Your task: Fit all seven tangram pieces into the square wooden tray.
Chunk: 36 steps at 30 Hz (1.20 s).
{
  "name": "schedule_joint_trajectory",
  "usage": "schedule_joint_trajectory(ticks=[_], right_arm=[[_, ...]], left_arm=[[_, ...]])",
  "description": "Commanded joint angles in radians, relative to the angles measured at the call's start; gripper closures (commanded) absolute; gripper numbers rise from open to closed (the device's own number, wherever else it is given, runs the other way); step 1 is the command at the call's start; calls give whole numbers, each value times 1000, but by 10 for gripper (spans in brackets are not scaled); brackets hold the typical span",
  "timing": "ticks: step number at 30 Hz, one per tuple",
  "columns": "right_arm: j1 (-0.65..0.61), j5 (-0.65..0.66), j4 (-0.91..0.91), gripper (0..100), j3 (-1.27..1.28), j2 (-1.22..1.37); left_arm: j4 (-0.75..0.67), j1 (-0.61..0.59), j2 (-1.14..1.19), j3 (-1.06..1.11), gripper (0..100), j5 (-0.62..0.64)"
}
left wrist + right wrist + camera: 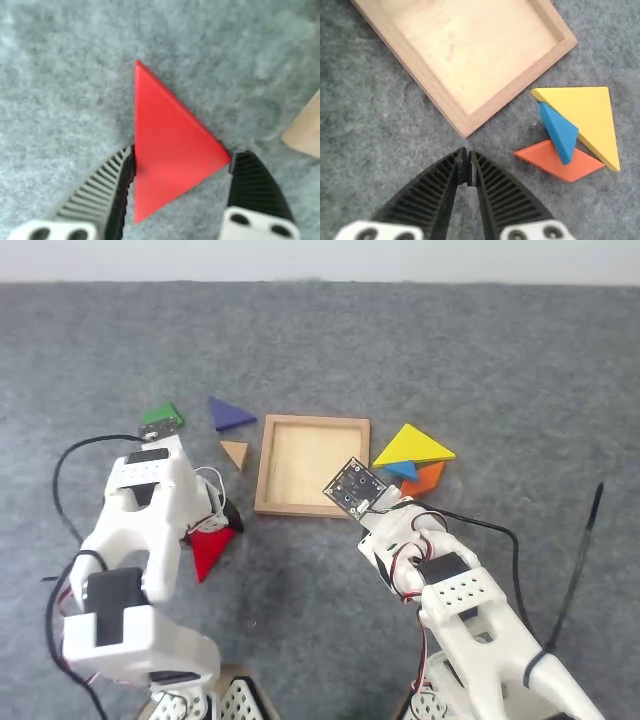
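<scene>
From the high view, the square wooden tray [312, 465] sits empty in the middle of the grey mat [480, 360], and none of the pieces is in it yet. A green piece [162, 417], a purple triangle [230, 414] and a small tan triangle [235, 453] lie on one side of the tray. A yellow triangle [413, 446], a blue piece [402, 469] and an orange piece [428, 480] are bunched on the other. The left arm [140, 510] reaches down to the red triangle [208, 552] near the tray's front corner, and the right arm [450, 590] has its wrist over the opposite front corner. In the left wrist view, the left gripper [182, 162] is spread wide with the red triangle lying flat between its fingers [117, 185]. One finger is against a straight edge and the other sits at a pointed corner, and I cannot tell whether they are pressing yet. In the right wrist view, the right gripper [469, 170] is closed on nothing, its tips over bare mat just beside the tray's corner. The blue piece lies across both the yellow triangle and the orange piece. The likely trouble is the edge-against-corner hold: as the jaws close, the thin triangle could pivot or squirt out sideways. It could also be lifted tilted and catch on the tray's rim. On the other side, picking from the overlapped cluster risks dragging its neighbours along.
</scene>
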Motion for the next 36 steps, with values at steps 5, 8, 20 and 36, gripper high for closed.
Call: schedule_joint_trajectory(ticks=[5,8,20,36], right_arm=[[-4,-5,-7,990,-6,-8],[-4,-5,-7,990,-6,-8],[-4,-3,-7,990,-6,-8],[-4,-3,-7,990,-5,-8]], left_arm=[[-41,18,-11,-12,737,14],[-40,18,-12,-8,739,12],[60,28,-14,-71,739,8],[193,20,-196,-127,739,11]])
